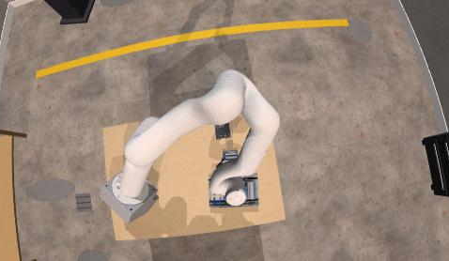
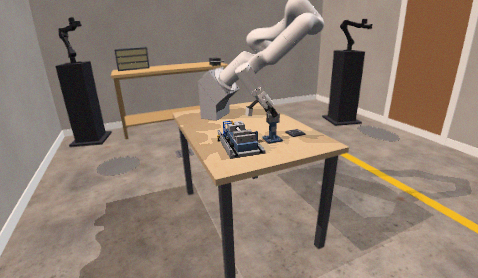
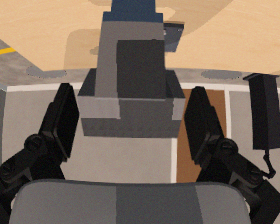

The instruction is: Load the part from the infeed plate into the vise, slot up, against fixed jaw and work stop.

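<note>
The fingers of the gripper (image 2: pixel 273 113) (image 3: pixel 132 122) are held wide open, gripping nothing. Between them, clear of both, a grey block (image 3: pixel 131 117), apparently the part, is seen at the blue stand (image 2: pixel 272 131) (image 3: pixel 133 9); its slot's facing cannot be told.

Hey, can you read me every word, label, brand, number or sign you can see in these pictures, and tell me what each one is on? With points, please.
There is no text that I can read.
The robot arm (image 1: pixel 173 129) (image 2: pixel 292 37): no legible brand or number.
The vise (image 1: pixel 252 189) (image 2: pixel 246 145): too small to tell whether its parts carry any marks.
The gripper (image 3: pixel 131 99): no lettering visible in the wrist view.
</note>
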{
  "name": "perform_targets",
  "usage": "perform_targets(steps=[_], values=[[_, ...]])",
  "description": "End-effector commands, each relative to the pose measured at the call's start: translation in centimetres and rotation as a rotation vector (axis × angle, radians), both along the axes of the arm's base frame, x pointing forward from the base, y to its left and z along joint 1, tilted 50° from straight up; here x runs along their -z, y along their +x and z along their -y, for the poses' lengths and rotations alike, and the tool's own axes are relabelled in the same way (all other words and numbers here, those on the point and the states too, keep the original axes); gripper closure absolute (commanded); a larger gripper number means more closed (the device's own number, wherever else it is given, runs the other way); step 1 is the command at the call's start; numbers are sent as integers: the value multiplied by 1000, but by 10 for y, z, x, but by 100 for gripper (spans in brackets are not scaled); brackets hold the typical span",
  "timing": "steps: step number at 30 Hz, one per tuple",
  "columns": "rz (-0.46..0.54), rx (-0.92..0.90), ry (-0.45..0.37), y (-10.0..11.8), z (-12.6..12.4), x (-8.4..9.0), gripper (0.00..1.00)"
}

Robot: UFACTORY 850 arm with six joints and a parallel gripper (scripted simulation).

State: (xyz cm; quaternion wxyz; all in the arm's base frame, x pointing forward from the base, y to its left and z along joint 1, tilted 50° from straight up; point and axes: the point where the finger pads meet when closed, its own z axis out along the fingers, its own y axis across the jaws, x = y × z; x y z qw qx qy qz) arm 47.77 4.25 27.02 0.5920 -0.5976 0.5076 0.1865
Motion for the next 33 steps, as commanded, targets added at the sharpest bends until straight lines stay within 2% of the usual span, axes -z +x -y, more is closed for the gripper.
perform_targets(steps=[1,7,22,24,33], values=[[-9,24,-37,0,0,-1,11],[-19,48,-77,0,0,-1,11],[-64,155,-247,-1,-2,-3,11],[-64,155,-247,-1,-2,-3,11],[-93,226,-360,-1,-3,-4,11]])
